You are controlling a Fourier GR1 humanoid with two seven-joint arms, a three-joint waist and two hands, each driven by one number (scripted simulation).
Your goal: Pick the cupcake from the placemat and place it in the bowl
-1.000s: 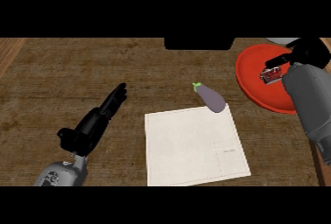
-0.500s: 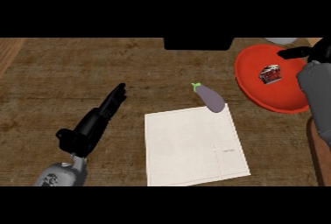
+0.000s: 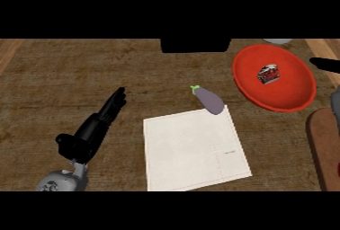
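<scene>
The desk (image 3: 79, 72) carries a white placemat (image 3: 196, 150), now bare. In the upper right, the cupcake (image 3: 268, 74) lies in the red bowl (image 3: 292, 96); the right hand (image 3: 325, 64) has withdrawn, fingers' state unclear. Left hand (image 3: 96, 130) rests open. Task looks done.

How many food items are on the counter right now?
3. A cupcake sits inside the red bowl at upper right. An eggplant lies on the counter, its lower end overlapping the white placemat's top edge. Part of a red item, likely a tomato or apple, shows on the cutting board at the right edge.
</scene>
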